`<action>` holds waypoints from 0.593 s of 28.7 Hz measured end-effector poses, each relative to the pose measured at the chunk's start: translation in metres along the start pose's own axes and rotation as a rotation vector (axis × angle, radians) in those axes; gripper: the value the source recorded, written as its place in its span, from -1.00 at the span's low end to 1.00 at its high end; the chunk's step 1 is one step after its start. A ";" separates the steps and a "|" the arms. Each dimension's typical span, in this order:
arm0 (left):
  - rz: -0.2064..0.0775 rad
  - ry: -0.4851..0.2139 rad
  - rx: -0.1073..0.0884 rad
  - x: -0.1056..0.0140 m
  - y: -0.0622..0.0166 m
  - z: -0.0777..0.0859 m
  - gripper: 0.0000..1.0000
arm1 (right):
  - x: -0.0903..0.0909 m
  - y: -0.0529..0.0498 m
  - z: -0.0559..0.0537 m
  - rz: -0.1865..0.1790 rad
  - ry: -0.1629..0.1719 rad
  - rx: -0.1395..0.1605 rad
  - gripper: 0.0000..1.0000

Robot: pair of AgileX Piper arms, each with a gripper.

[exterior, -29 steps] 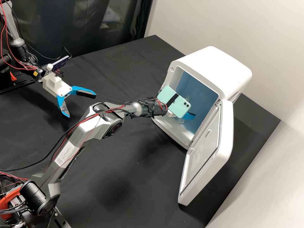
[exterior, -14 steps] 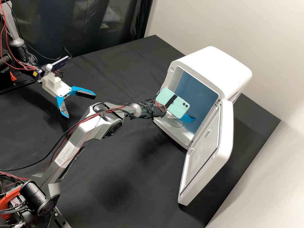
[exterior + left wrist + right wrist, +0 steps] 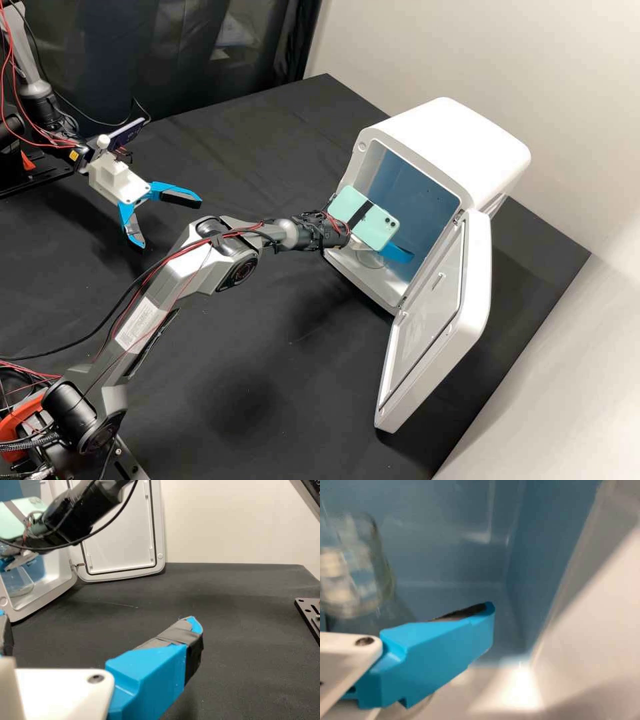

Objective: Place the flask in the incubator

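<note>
Releasing: flask (image 3: 355,565) stands on incubator (image 3: 460,140) floor, right pincer (image 3: 385,251) wide, not gripping. Next: draw straight back without clipping flask, shut door (image 3: 433,313).

Incubator (image 3: 440,153) stands at right edge of surface (image 3: 280,373), door (image 3: 440,313) swung open toward front. Flask (image 3: 352,575) sits inside chamber, on its floor, near opening. Right tool (image 3: 390,252), extended from left, lies within chamber just beside flask. Left tool (image 3: 170,220) hangs over surface's left side, well apart from incubator, behind right arm.
</note>
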 end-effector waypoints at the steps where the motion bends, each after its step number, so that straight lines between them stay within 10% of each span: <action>1: 0.000 0.000 0.000 0.000 0.0000 0.000 1.00 | -0.001 -0.002 0.002 -0.006 0.001 0.018 1.00; 17: 0.004 -0.001 0.001 0.000 0.0008 0.000 1.00 | -0.011 -0.014 0.011 -0.035 0.071 0.087 1.00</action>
